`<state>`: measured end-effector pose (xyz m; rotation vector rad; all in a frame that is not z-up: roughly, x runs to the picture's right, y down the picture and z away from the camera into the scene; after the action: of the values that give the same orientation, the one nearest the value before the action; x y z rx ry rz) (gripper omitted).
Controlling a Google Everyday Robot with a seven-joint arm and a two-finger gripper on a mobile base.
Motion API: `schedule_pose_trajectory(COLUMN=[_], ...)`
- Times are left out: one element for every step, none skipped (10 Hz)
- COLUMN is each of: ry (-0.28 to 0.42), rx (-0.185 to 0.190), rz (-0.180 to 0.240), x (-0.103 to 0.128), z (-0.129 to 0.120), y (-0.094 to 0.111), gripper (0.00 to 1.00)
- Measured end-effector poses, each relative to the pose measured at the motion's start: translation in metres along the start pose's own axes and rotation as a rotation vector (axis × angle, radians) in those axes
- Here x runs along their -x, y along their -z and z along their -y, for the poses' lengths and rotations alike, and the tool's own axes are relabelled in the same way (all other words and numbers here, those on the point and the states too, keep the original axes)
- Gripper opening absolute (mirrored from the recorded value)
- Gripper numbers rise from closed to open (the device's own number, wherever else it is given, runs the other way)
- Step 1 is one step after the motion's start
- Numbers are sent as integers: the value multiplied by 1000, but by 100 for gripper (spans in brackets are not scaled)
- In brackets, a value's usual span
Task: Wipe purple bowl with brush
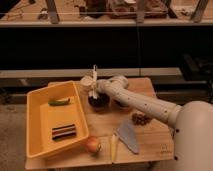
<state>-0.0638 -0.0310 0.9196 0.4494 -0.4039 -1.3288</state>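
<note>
Purple bowl [98,102] sits just beneath my gripper [91,85], which is clamped on the brush [94,71]: handle upright, tuft down at the bowl's mouth. Bowl looks light and rigid, likely to skid under pressure, so wipe gently. Brush handle is slim and stiff, gripped mid-handle.

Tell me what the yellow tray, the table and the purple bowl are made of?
The yellow tray is probably plastic: smooth, one bright colour, rounded rim. The table looks like wood: pale boards with seams. The purple bowl may be ceramic or plastic; it is too dark to say. The gripper holds the brush just above it.
</note>
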Motion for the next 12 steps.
schedule_pose_trajectory(ry=[0,1,0,-3,-8,-13,-20,-25,-28,-27,-30,-27], rx=[4,13,27,43,61,84,114,135,161,176,188,192], rz=[3,4,5,3,-5,-14,-33,-49,-68,-82,-92,-98], x=[2,5,10,14,15,16,14,11,5,-1,-10,-19], z=[1,0,-3,-7,-13,-22,-35,-45,-55,-61,-69,-75], y=[6,12,21,27,34,41,52,59,66,69,68,64], gripper=[0,0,0,0,0,0,0,0,0,0,0,0])
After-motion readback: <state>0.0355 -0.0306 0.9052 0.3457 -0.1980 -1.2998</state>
